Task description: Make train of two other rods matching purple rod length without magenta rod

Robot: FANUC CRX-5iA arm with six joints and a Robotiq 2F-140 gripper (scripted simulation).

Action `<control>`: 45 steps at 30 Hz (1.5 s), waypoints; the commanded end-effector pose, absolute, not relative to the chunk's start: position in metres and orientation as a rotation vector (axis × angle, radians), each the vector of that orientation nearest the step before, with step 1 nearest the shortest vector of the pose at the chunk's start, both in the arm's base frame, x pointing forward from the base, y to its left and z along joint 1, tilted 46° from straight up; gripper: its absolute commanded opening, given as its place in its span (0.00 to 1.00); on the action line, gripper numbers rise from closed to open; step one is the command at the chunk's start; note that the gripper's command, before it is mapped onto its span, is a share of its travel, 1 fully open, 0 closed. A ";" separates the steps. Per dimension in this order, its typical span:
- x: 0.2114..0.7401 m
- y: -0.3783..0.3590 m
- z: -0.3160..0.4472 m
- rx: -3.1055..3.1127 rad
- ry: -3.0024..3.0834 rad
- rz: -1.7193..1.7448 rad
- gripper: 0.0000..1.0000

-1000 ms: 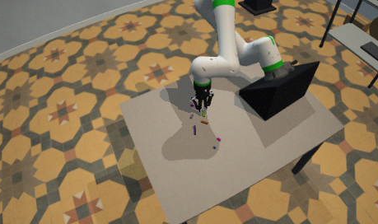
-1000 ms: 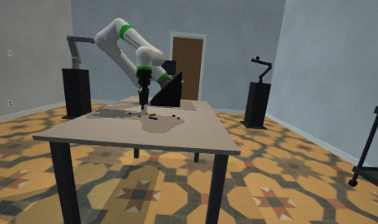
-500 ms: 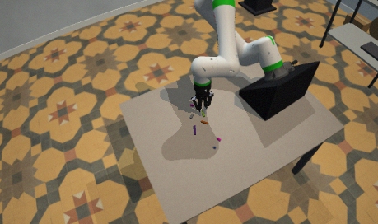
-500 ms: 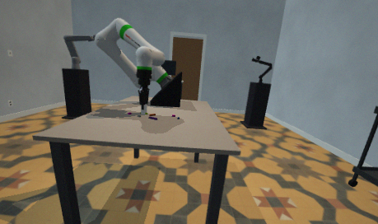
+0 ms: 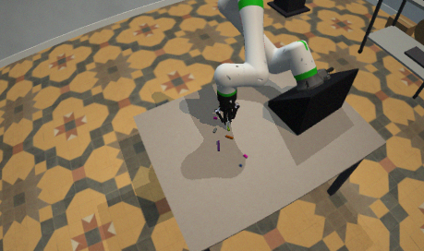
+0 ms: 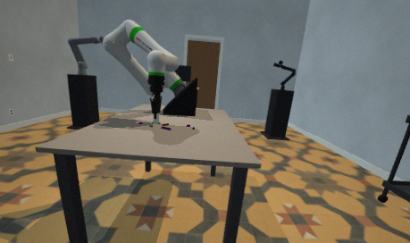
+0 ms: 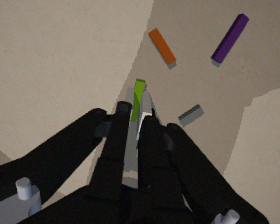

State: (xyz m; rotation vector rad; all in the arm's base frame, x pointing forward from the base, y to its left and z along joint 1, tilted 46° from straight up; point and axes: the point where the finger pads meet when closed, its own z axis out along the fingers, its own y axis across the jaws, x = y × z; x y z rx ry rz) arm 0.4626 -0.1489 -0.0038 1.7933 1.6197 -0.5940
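Starting at the left of your top view, you see a small magenta rod (image 5: 215,117) lying on the table (image 5: 275,194), just beside the gripper (image 5: 227,121). Your gripper hangs low over the table with its fingers drawn in narrow around the lime rod (image 7: 138,99), which stands between them in the wrist view, its upper end poking out past the fingertips. You have the lime rod pinched between the fingers. Just right of the gripper in the wrist view, the grey rod (image 7: 191,115) lies flat, close to the right finger but apart from it. Above it, the orange rod (image 7: 161,47) lies at a slant, and further right the purple rod (image 7: 231,38) lies at an opposite slant, well apart from the orange one. At the far right of the group in your top view, a second magenta rod (image 5: 245,156) and the tiny blue rod (image 5: 240,164) lie near each other.
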 end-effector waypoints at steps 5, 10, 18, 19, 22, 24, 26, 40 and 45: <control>0.463 -0.149 -0.004 1.793 1.620 -0.594 0.03; 0.463 -0.149 -0.004 1.793 1.620 -0.594 0.03; 0.463 -0.149 -0.004 1.793 1.620 -0.594 0.03; 0.463 -0.149 -0.004 1.793 1.620 -0.594 0.03; 0.463 -0.149 -0.004 1.793 1.620 -0.594 0.03; 0.463 -0.149 -0.004 1.793 1.620 -0.594 0.03; 0.463 -0.149 -0.004 1.793 1.620 -0.594 0.03; 0.459 -0.121 0.023 1.793 1.620 -0.594 0.03; 0.456 -0.094 0.049 1.793 1.620 -0.594 0.03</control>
